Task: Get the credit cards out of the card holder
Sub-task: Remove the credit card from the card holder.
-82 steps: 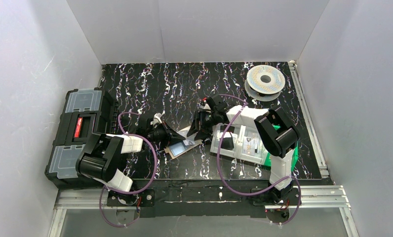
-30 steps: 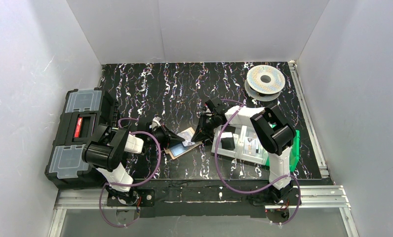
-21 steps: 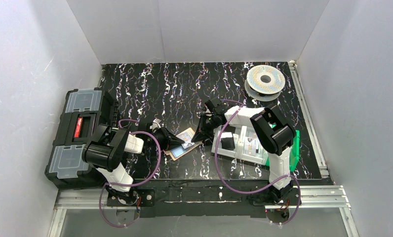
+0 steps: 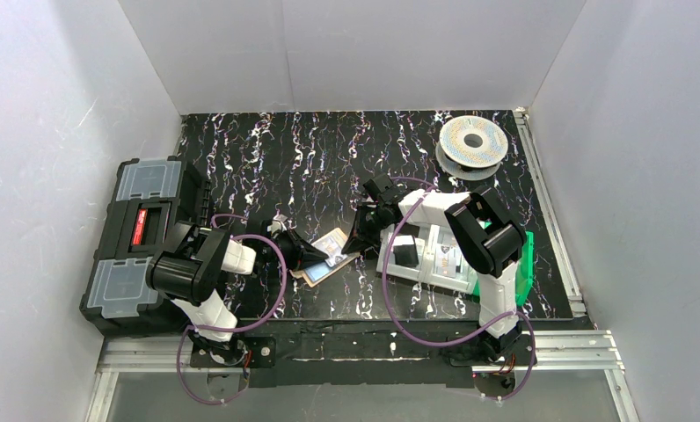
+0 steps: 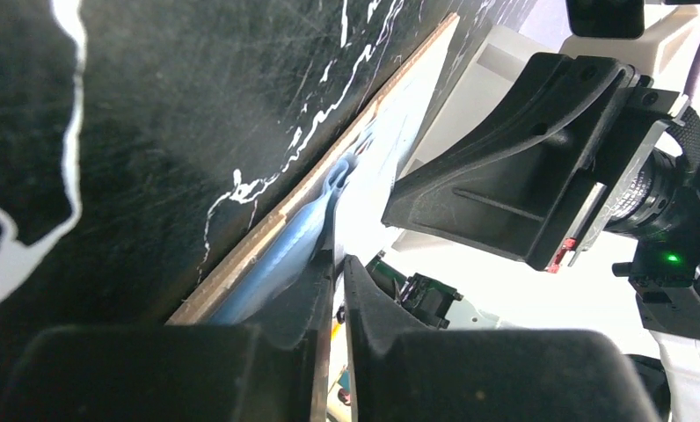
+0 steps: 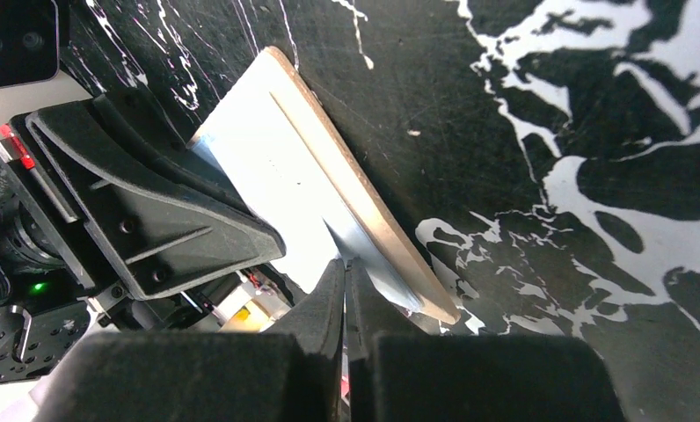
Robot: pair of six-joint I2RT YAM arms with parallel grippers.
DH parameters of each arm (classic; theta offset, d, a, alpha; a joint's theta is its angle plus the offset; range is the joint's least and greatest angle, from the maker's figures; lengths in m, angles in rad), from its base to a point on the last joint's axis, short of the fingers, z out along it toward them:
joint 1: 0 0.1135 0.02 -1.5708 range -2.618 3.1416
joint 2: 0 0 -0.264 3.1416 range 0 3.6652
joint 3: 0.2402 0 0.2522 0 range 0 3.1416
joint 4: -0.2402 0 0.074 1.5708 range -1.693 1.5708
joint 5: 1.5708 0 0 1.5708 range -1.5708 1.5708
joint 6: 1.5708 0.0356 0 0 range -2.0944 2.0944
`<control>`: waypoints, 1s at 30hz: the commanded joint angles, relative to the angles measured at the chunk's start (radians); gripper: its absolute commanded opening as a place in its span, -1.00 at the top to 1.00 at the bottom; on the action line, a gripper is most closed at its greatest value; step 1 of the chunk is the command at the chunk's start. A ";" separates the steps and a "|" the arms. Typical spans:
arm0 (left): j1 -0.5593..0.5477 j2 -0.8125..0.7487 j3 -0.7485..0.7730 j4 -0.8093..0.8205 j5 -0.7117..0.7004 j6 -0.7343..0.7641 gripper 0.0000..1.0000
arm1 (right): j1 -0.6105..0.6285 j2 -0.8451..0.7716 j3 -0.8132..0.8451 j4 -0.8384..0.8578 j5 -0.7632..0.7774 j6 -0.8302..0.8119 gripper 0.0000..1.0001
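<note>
Top view: the tan card holder lies open near the middle of the black marbled bench, with a pale card showing on it. The left gripper reaches it from the left and the right gripper from the right, both low at its edges. A black toolbox sits at the bench's left side and a filament spool at the far right. A clear compartment tray lies under the right arm, partly over a green bin.

Left wrist view: the left jaws stand almost together, with only a thin slit between them. The edge of a pale blue credit card runs into that slit and looks pinched. The card lies along the holder's tan rim, lifted a little from it.

Right wrist view: the right jaws are almost together, their tips against a silvery credit card at the holder's near edge. Whether they pinch it I cannot tell.
</note>
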 commanded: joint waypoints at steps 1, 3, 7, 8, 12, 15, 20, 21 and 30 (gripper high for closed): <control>-0.005 -0.017 -0.020 -0.008 0.014 -0.003 0.97 | 0.002 -0.013 0.013 -0.078 0.093 -0.033 0.97; -0.005 -0.019 -0.023 -0.006 0.013 -0.004 1.00 | 0.002 -0.012 0.016 -0.085 0.099 -0.035 0.97; -0.003 -0.024 -0.028 -0.003 0.011 -0.005 1.00 | 0.002 -0.005 0.022 -0.093 0.105 -0.040 0.97; -0.003 -0.026 -0.028 -0.003 0.011 -0.005 1.00 | 0.002 -0.004 0.022 -0.096 0.107 -0.041 0.97; 0.003 -0.041 -0.027 -0.036 0.005 0.005 1.00 | 0.002 -0.003 0.022 -0.102 0.117 -0.044 0.97; 0.007 -0.058 -0.016 -0.114 -0.004 0.044 1.00 | 0.001 -0.001 0.023 -0.103 0.120 -0.046 0.97; 0.011 -0.087 -0.001 -0.229 -0.025 0.105 1.00 | 0.001 0.007 0.028 -0.104 0.120 -0.046 0.97; 0.011 -0.094 0.000 -0.243 -0.030 0.113 1.00 | 0.001 0.007 0.028 -0.104 0.120 -0.046 0.97; 0.016 -0.116 0.001 -0.289 -0.045 0.142 0.90 | 0.000 0.014 0.025 -0.105 0.121 -0.046 0.97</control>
